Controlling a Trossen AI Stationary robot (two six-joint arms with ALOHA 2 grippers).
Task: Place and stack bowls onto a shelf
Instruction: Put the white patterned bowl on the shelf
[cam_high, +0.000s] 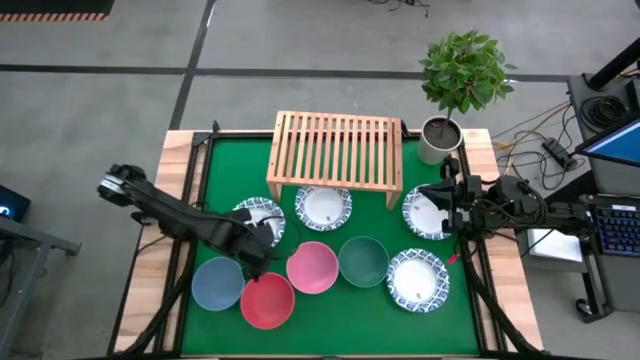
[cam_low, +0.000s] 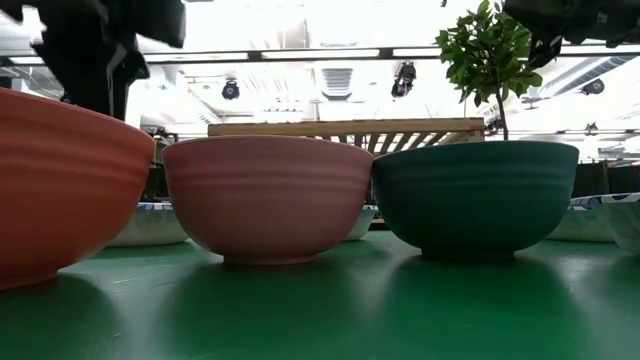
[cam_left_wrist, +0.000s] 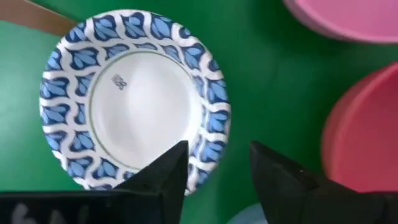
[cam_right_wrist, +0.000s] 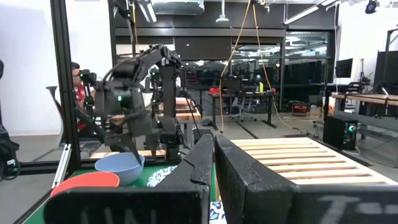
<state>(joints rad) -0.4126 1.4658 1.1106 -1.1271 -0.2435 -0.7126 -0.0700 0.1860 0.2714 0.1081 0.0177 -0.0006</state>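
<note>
The light-wood shelf (cam_high: 335, 150) stands at the table's far side. Four white bowls with blue rims rest on the green mat (cam_high: 260, 217) (cam_high: 324, 207) (cam_high: 428, 212) (cam_high: 418, 280). The blue-grey (cam_high: 218, 283), red (cam_high: 267, 300), pink (cam_high: 312, 267) and dark green (cam_high: 363, 260) bowls sit in front. My left gripper (cam_high: 264, 240) (cam_left_wrist: 217, 149) is open above the near-right rim of the leftmost patterned bowl (cam_left_wrist: 130, 93). My right gripper (cam_high: 443, 208) (cam_right_wrist: 214, 140) is shut, pointing level toward the table's left, at the right edge of the right-hand patterned bowl. My left gripper comes from above with one finger (cam_left_wrist: 174, 162) over the patterned rim (cam_left_wrist: 208, 134) and the other (cam_left_wrist: 267, 165) outside it over the mat. I cannot tell whether either finger touches the bowl. My right gripper shows no contact with anything.
A potted plant in a grey pot (cam_high: 440, 135) stands at the shelf's right end, close to my right arm. The red bowl (cam_left_wrist: 367, 137) and pink bowl (cam_left_wrist: 348, 18) lie close beside my left gripper. Open mat remains along the near edge (cam_high: 340, 325).
</note>
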